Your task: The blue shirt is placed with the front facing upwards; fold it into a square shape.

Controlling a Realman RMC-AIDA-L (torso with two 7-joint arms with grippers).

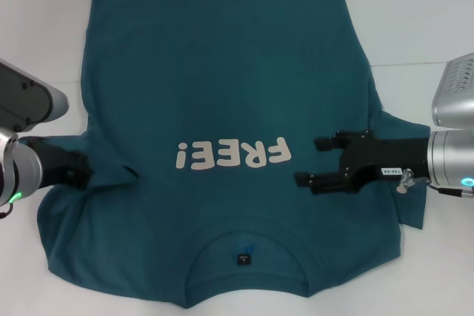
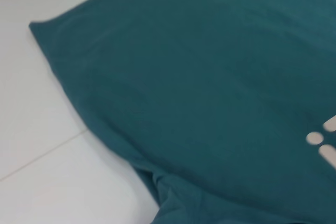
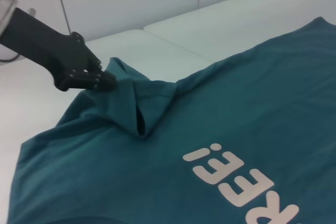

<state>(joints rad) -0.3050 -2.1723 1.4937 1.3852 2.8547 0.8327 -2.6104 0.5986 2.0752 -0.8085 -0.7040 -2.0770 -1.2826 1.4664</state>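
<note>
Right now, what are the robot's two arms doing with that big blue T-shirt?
The blue shirt lies flat on the white table, "FREE!" lettering facing up. The left gripper has pinched the shirt's left sleeve and bunched it inward. The right gripper hovers open over the shirt near its right sleeve, holding nothing. No full fold is made yet.

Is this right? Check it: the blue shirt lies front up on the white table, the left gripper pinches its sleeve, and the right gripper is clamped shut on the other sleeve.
One detail is wrong. In the head view the right gripper hovers open over the blue shirt, holding nothing. The rest stands: the shirt lies front up on the white table, and the right wrist view shows the left gripper pinching its sleeve.
</note>
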